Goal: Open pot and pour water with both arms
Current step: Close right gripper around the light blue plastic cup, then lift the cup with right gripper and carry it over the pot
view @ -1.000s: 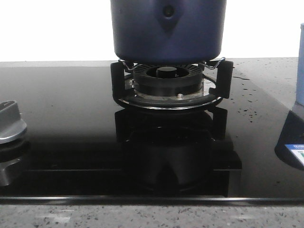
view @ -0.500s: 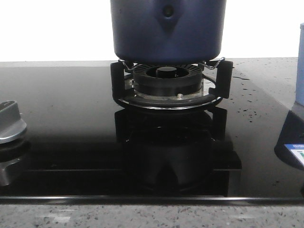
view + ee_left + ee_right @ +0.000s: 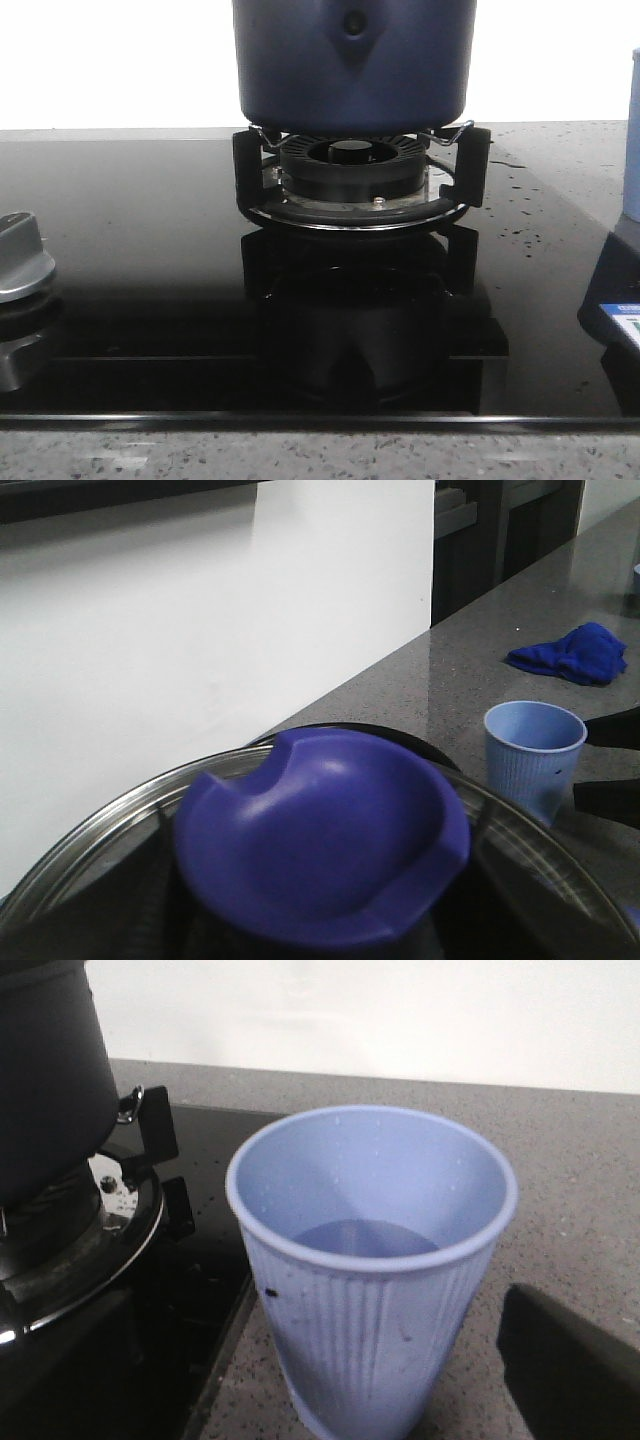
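The front view sat low and close at the hob's (image 3: pixel 150 250) near edge, facing level at the burner (image 3: pixel 350 175), the pot (image 3: pixel 352 65) cropped above. The left wrist view looked down over the lid (image 3: pixel 320 830) from very near, toward the wall. The right wrist view faced the cup (image 3: pixel 372 1260) closely; all three shared pot and cup

no text, brand or number can be read in any view. a small label (image 3: pixel 622 322) with a blue band and a white field is seen at the right edge of the front view, on a dark object; its print is too small and blurred to be made out.
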Robot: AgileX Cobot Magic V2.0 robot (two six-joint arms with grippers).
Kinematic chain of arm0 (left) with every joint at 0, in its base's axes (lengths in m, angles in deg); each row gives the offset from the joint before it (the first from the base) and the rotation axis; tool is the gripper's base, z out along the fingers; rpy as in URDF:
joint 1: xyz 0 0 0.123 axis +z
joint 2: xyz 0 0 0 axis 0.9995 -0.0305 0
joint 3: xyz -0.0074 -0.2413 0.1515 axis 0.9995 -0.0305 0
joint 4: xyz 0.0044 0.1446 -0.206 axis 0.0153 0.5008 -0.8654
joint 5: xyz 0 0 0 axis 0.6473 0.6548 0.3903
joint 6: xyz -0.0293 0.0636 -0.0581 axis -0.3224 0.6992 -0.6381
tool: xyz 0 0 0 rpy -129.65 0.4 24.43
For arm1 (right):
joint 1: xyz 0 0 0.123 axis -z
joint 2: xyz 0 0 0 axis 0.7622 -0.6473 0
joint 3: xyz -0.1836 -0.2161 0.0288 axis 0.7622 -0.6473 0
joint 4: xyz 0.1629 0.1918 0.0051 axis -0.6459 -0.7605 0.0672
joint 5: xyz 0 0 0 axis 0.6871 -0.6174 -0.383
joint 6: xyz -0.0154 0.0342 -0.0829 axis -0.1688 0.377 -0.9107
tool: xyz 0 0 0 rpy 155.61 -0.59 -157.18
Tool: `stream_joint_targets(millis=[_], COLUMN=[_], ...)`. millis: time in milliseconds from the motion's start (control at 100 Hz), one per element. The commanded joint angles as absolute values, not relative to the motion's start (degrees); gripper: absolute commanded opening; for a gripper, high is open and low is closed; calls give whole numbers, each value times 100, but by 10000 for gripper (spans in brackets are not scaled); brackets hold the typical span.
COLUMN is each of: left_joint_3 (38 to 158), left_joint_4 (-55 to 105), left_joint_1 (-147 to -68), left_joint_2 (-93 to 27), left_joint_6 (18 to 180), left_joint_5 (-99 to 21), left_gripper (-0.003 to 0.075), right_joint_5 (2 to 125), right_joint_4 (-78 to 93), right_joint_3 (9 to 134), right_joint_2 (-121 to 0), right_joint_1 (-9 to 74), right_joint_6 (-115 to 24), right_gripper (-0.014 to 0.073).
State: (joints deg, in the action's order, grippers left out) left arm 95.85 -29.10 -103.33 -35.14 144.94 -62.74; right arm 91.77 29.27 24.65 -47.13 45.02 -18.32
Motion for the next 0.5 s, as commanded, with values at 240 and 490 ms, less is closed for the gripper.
stream_joint_targets(millis=[240, 490], left_joint_3=[9774, 9774], left_joint_4=[-3391, -3391], left_joint_1=[-10320, -10320], left_joint_2=[-3370, -3370], left_joint_6=[14461, 14461], left_joint_5=[-6183, -6183], left_gripper=[305, 305], right_joint_5=[10544, 11199], right_joint_4=[2899, 2758], right_joint_3=[2659, 2659], right_joint_2=[-5399, -6020], right_joint_1=[4505, 4516], right_joint_6=[-1837, -2174], right_gripper=[636, 636])
